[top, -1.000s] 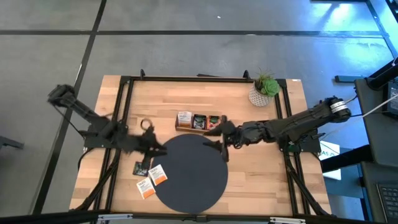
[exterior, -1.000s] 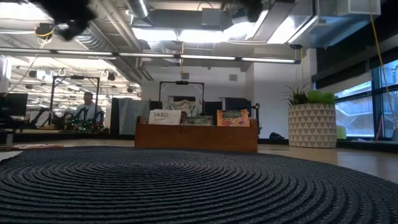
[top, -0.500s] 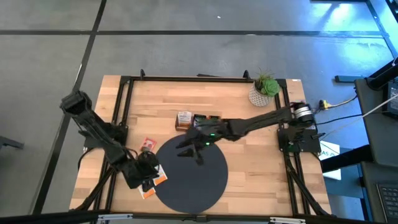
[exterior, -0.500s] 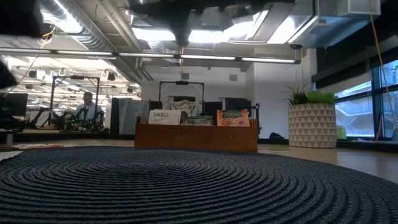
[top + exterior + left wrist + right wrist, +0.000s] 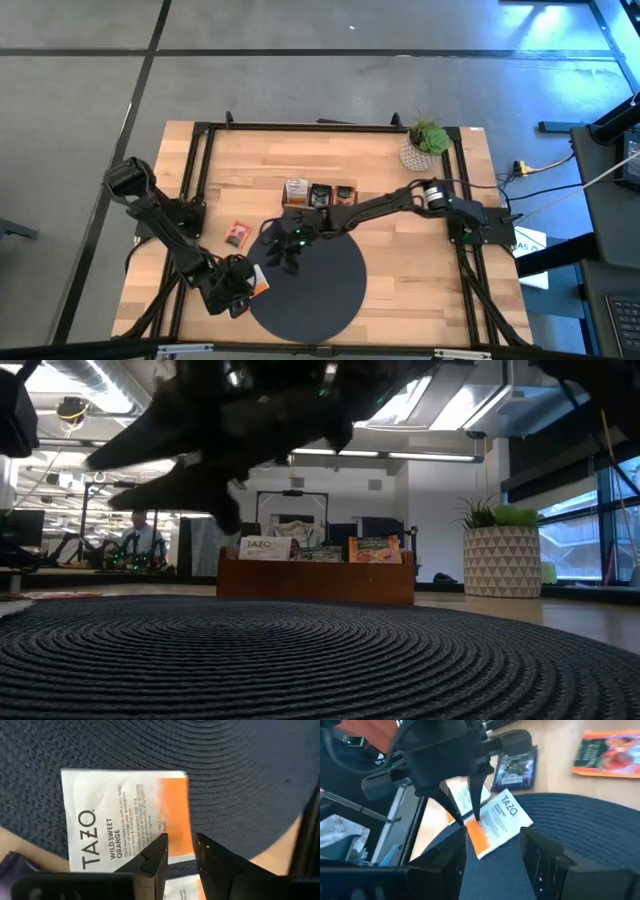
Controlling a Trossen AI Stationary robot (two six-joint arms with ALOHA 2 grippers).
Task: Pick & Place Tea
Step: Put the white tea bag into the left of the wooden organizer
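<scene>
A white-and-orange tea sachet [image 5: 120, 815] lies flat with its orange end on the dark round mat [image 5: 320, 290] and its white end mostly on the mat too. My left gripper [image 5: 181, 842] points down over that orange end [image 5: 479, 839], narrowly open. A second white-and-orange sachet [image 5: 462, 795], a dark one [image 5: 515, 765] and a red one [image 5: 237, 233] lie on the wood beside it. My right gripper [image 5: 283, 255] hovers open above the mat's far left part, holding nothing, and faces the left gripper [image 5: 470, 817]. My left gripper comes at the sachet's orange end [image 5: 177, 820] from above, one fingertip [image 5: 161, 845] over the sachet and the other [image 5: 201, 845] at its edge. Whether the tips touch it I cannot tell. The sachet lies flat on the mat.
The brown wooden tray [image 5: 320, 195] with standing sachets sits on the wood beyond the mat's far edge, also in the low view [image 5: 315, 578]. A potted plant [image 5: 425, 148] stands at the table's far right corner. A black frame runs along the table's edges.
My left gripper has moved toward the near edge and come down over the white-and-orange sachets; a red sachet now shows on the wood where it was. My right gripper has swung from beside the tray toward the table's left and near side, out over the mat.
</scene>
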